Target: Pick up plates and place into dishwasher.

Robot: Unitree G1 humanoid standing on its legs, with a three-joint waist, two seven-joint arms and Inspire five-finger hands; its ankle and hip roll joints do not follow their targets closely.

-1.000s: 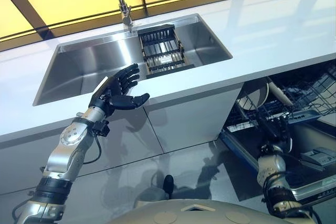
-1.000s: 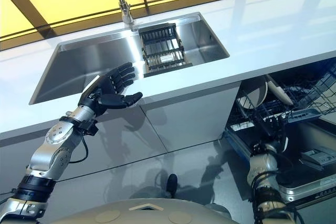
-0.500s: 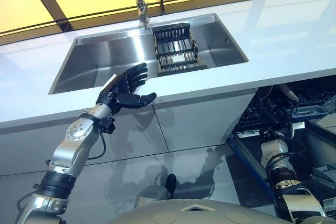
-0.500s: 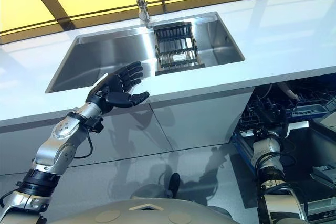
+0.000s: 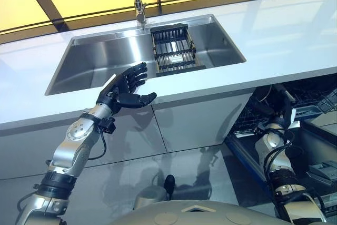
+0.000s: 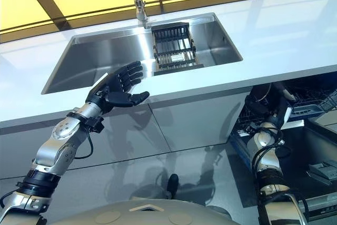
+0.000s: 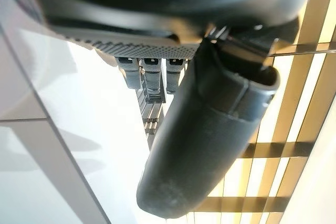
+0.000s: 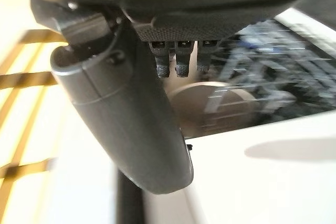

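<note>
Fingers of the left hand (image 5: pixel 122 89) are spread and relaxed, holding nothing, above the front edge of the white counter (image 5: pixel 295 30) beside the steel sink (image 5: pixel 105 59). The right hand (image 6: pixel 275 113) sits low at the open dishwasher (image 5: pixel 310 109), fingers straight in its wrist view, near a pale plate (image 8: pixel 220 106) in the rack.

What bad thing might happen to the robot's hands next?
The right hand sits low beside the dishwasher rack, just under the counter edge; lifting carelessly, it might bump the counter or snag the rack. The open left hand hovers at the sink rim and might knock it.
</note>
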